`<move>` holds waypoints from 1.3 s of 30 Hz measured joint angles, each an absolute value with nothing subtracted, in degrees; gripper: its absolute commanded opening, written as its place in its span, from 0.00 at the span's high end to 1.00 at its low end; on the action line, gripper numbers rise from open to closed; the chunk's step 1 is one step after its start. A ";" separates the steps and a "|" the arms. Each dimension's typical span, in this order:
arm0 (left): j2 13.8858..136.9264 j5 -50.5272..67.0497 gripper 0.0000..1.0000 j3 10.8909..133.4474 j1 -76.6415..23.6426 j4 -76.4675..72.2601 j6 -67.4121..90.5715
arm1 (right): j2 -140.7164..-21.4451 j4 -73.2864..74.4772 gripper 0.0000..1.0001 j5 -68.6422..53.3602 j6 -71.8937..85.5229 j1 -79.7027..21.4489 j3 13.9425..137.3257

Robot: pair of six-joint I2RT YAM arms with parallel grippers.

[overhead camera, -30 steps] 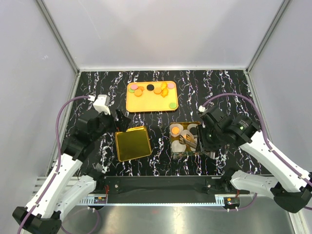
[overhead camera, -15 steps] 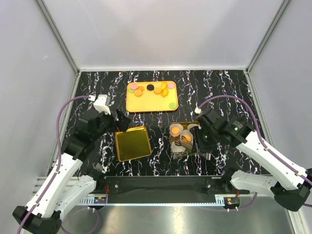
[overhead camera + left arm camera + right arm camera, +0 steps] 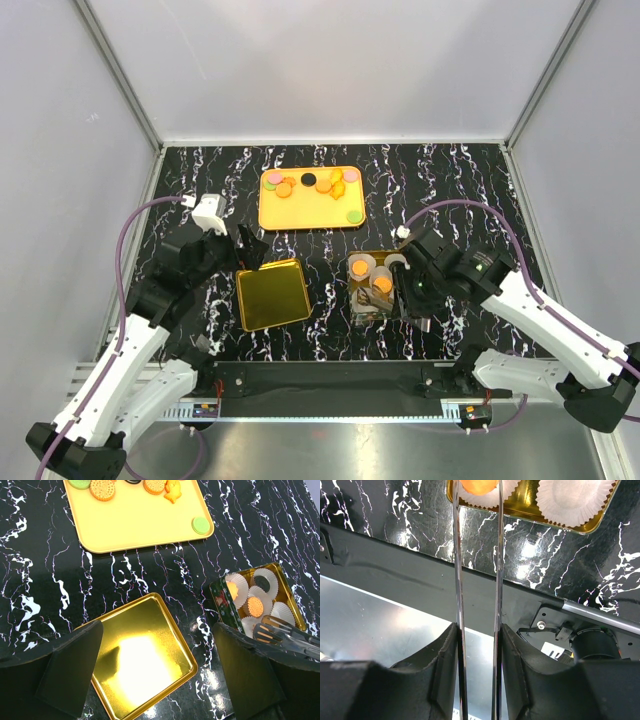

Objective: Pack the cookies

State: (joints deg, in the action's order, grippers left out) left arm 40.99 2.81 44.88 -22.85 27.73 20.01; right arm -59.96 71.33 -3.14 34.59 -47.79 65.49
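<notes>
Clenching of tongs by right tool is seen; left tool released. Orange cookie seated in paper cup in tin, at tong tips. Risk: cup snagged, tipped, if tongs are lifted askew.

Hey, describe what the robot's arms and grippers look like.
Left arm and right arm: white shells, black joints, each trailing a purple cable. A white block sits on the left wrist. Left gripper and right gripper: black wedge-shaped fingers.
</notes>
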 measured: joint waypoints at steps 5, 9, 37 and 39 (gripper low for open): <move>40.99 2.81 0.01 44.88 -22.85 27.73 20.01 | -59.99 71.33 0.55 -3.14 34.59 -47.90 65.01; 40.99 2.83 0.01 44.88 -22.85 27.73 20.01 | -60.20 71.24 0.51 -3.14 34.57 -47.90 65.01; 41.01 2.83 0.01 44.88 -22.85 27.73 20.05 | -81.62 67.35 0.50 0.32 22.85 -42.81 92.51; 41.01 2.83 0.01 44.88 -22.85 27.73 20.08 | -86.24 64.53 0.50 -0.21 21.04 -39.29 94.70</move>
